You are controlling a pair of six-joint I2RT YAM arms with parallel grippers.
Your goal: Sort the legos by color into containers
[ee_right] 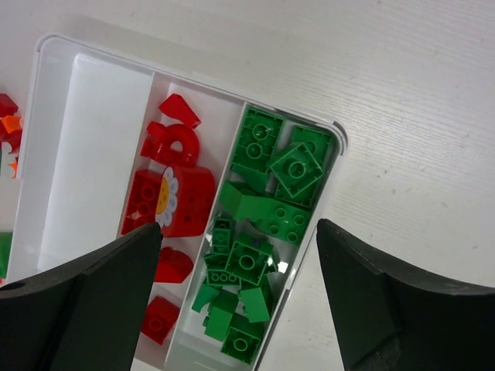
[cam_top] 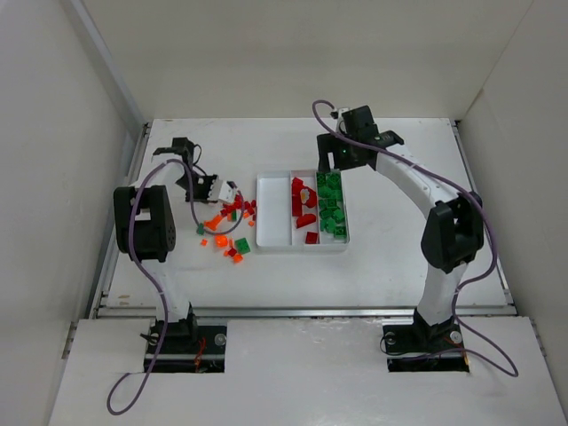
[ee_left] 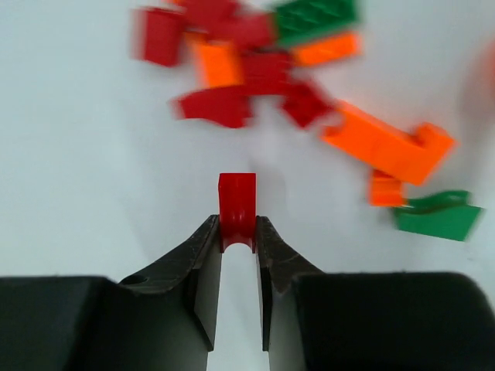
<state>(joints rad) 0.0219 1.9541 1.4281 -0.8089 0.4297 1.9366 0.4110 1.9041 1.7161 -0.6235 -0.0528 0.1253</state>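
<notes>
left of the tray (cam_top: 271,232), over the loose pile (cam_top: 227,232), left jaws pinch a red brick (ee_left: 237,207) by its near end only. risk: thin hold, brick may twist out before reaching the red bin (cam_top: 304,232). right jaws spread wide, empty, above the greens (ee_right: 259,224).

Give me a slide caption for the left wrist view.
Left gripper pinching a small red arched plastic brick, with loose red, orange and green bricks scattered beyond on the white table.
</notes>
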